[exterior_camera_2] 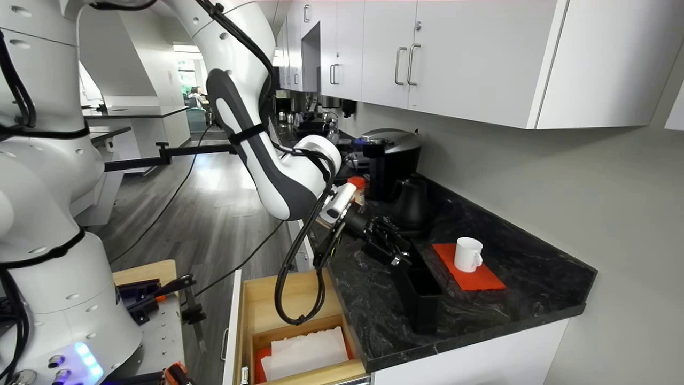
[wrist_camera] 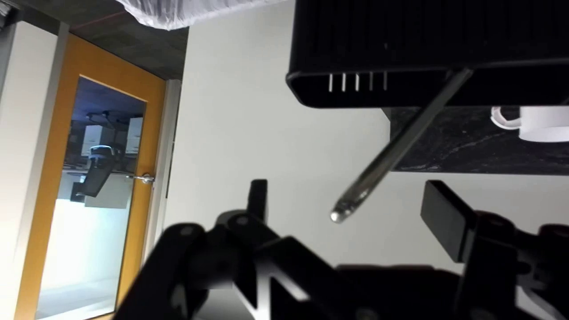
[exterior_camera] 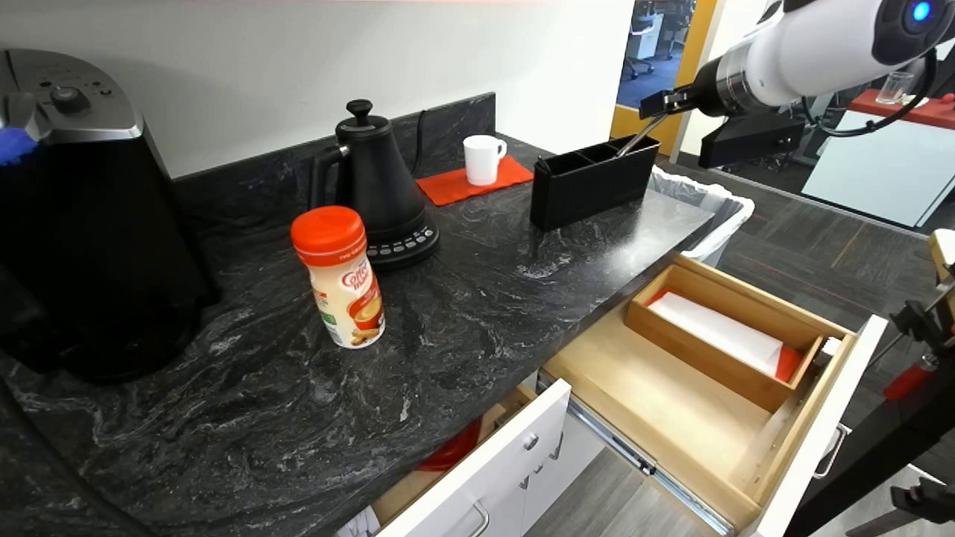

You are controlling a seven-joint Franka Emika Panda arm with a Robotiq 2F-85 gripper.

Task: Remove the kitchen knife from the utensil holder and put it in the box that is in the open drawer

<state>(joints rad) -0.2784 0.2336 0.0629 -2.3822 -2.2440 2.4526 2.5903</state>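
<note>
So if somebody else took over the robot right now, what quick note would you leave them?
Hand: open, with the end of a metal handle showing in its gap in the wrist view, not gripped.
Knife: presumably what that handle belongs to; it leans out of the black utensil holder, its other end hidden inside.
Box: in the open drawer.
Done: drawer open, hand at the handle.
Left: close on the handle, lift it clear, lay it in the box.
</note>
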